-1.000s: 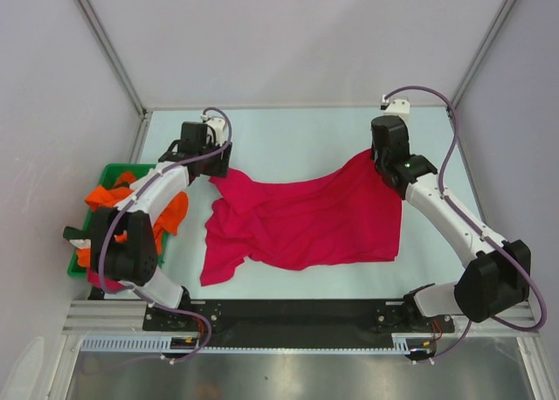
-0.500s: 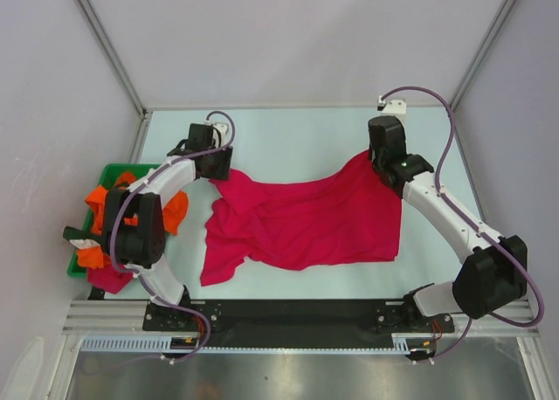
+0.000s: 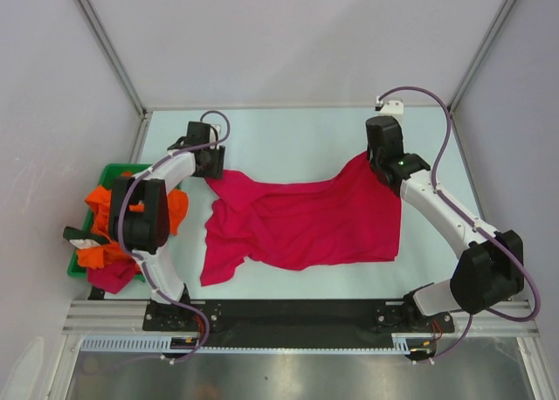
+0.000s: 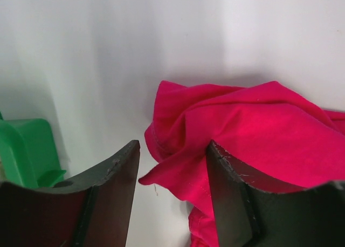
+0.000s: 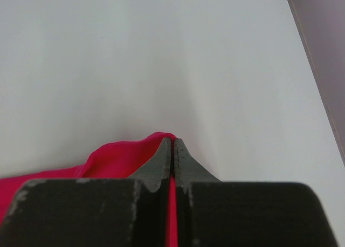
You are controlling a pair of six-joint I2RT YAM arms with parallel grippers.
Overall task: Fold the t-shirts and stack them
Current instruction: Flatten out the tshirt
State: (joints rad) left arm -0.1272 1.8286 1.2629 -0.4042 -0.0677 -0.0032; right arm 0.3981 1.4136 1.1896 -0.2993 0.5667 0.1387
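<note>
On the table, right gripper pinches the crimson-pink t-shirt at its far right corner, left gripper released, far left corner between its fingers.

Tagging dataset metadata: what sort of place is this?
Likely a lab test cell: plain white enclosure walls with metal corner struts, a pale tabletop, and two robot arms bolted to an aluminium rail.

Crimson t-shirt: soft matt cloth, creased. Green tray: glossy smooth plastic. Left gripper fingers: matt blk, scuffed.
</note>
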